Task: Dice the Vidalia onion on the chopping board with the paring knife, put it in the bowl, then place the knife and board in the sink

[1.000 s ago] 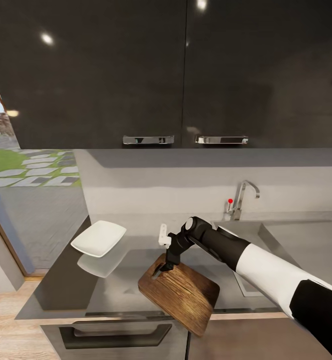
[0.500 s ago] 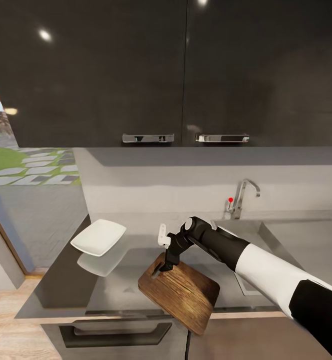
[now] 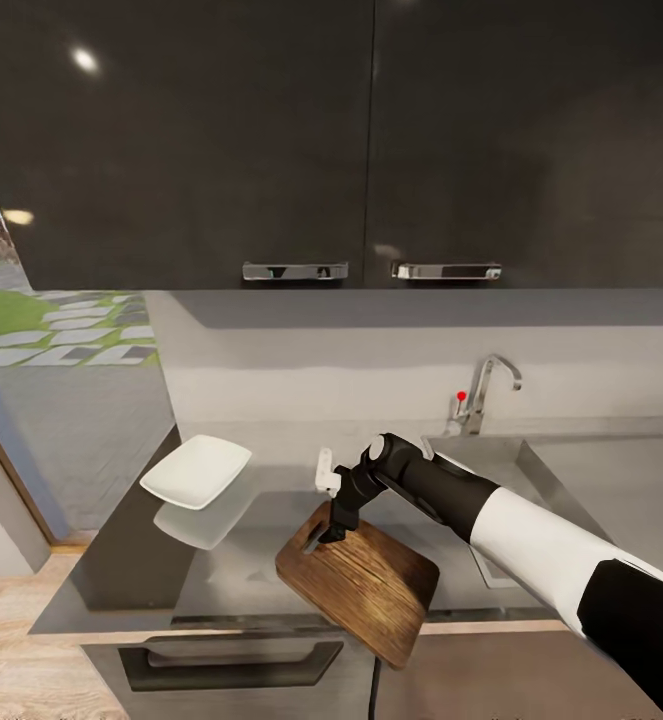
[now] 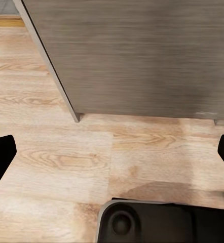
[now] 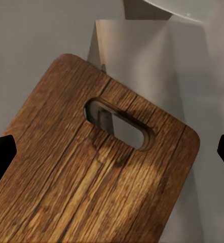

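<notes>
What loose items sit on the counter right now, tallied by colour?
White: 1, the bowl
Brown: 1, the chopping board
Total: 2

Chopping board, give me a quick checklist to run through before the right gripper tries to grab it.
1. Right gripper open: ok, fingertips wide apart.
2. Gripper over the handle slot: ok.
3. Chopping board fully supported on the countertop: not ok, its near corner overhangs the front edge.
4. Bowl out of the arm's way: ok, well off to the left.
5. Sink free to receive the board: cannot tell, the arm covers part of the basin.
6. Left gripper empty: ok, open above the floor.
</notes>
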Motion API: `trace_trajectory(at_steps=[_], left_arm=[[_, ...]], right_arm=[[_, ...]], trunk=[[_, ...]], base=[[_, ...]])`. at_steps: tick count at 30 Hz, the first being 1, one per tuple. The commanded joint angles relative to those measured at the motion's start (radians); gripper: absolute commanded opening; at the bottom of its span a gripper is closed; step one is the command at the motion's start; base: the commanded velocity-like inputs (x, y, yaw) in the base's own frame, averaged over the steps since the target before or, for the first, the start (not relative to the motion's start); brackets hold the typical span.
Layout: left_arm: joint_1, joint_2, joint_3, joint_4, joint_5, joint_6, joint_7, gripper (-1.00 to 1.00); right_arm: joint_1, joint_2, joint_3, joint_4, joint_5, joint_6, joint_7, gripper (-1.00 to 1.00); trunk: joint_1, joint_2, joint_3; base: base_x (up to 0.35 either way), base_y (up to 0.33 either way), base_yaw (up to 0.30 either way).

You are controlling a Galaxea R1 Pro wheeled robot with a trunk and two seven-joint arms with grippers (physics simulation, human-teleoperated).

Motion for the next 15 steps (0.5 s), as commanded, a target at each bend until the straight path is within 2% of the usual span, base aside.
trace_trajectory(at_steps=[1,12,15], left_arm=[[0.0,0.0,0.001,-0.001,-0.007,0.0,0.007,1.0],[0.0,0.0,0.001,0.0,-0.008,0.0,0.007,1.0],[0.0,0.0,0.001,0.0,-0.009,0.0,0.007,1.0]], right_arm=[[-0.001,-0.001,0.001,-0.002,0.006,0.003,0.004,1.0],[-0.001,-0.001,0.001,-0.002,0.006,0.002,0.004,1.0],[-0.001,-0.001,0.001,-0.002,0.006,0.002,0.004,1.0]], trunk=[[0.001,-0.002,-0.003],[0.001,-0.002,-0.017],[0.001,-0.002,-0.021]], base=[[0.0,0.0,0.0],[0.003,0.0,0.0],[0.104,0.0,0.0]])
